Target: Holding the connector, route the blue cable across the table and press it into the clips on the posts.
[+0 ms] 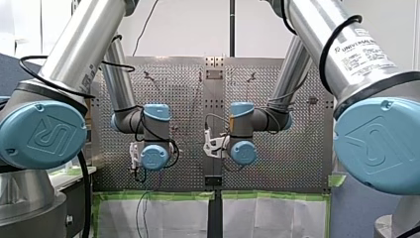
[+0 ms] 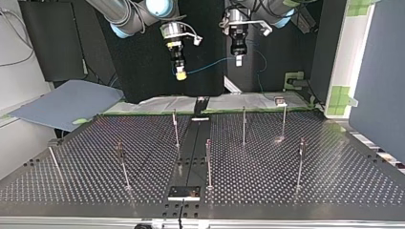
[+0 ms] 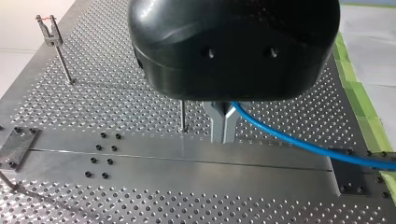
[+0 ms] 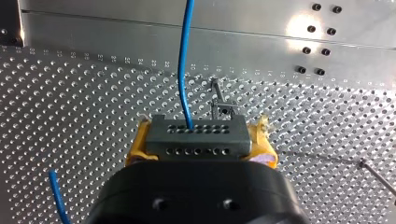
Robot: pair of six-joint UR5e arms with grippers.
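Wrist views show my right pincer [image 4: 200,133] clamped by its yellow pads [image 4: 137,142] on the grey connector [image 4: 194,142], my left pincer [image 3: 223,122] closed around the blue cable [image 4: 183,56], both above the counter [image 2: 334,162], whose posts [image 2: 244,125] stand bare, so all the clipping seems left to do.

The dark grey rectangular connector block [image 4: 195,137], with two rows of small holes on its face, sits level in the yellow-padded jaws of my right gripper [image 4: 201,140]. The thin blue cable [image 4: 183,60] leaves its upper row and runs through the air to my left gripper [image 3: 223,137], whose metal jaws seem to pinch it. The slim upright metal posts [image 2: 244,125] carry small clips [image 3: 49,29], apart from the cable.
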